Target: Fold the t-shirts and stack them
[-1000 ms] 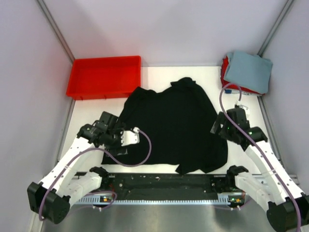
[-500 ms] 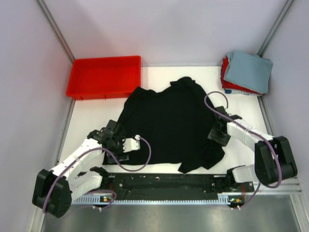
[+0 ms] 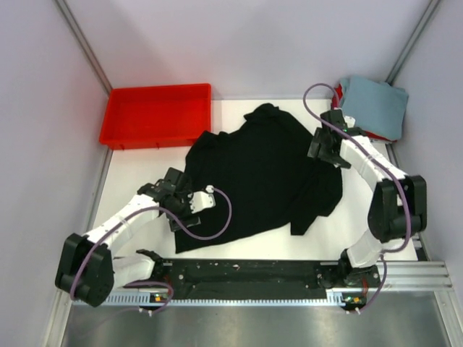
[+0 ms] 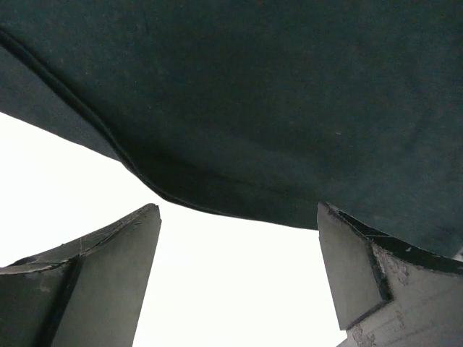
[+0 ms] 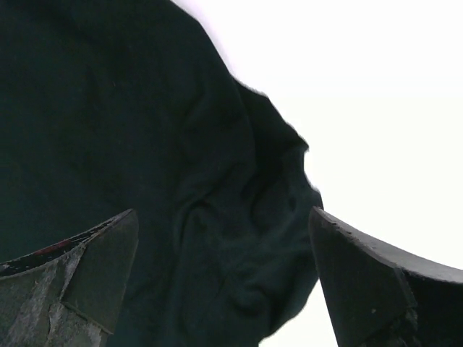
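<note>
A large black t-shirt (image 3: 260,173) lies spread and rumpled across the middle of the white table. My left gripper (image 3: 181,217) is open at its near left edge. In the left wrist view the hem of the black t-shirt (image 4: 289,108) runs just ahead of the left gripper (image 4: 239,211), with bare table between the fingers. My right gripper (image 3: 318,150) is open over the shirt's far right edge. In the right wrist view wrinkled cloth of the black t-shirt (image 5: 108,108) lies under the right gripper (image 5: 223,213). A folded grey-blue t-shirt (image 3: 372,105) rests on a folded red one (image 3: 338,114) at the back right.
A red plastic tray (image 3: 155,114) stands at the back left of the table (image 3: 137,173). Grey walls close in both sides and the back. A dark rail with the arm bases runs along the near edge.
The right arm has swung from the shirt's near right side to its far right edge, its jaws closing partway and reopening. The shirt's right side shifted toward the back. The left gripper moved lower.
</note>
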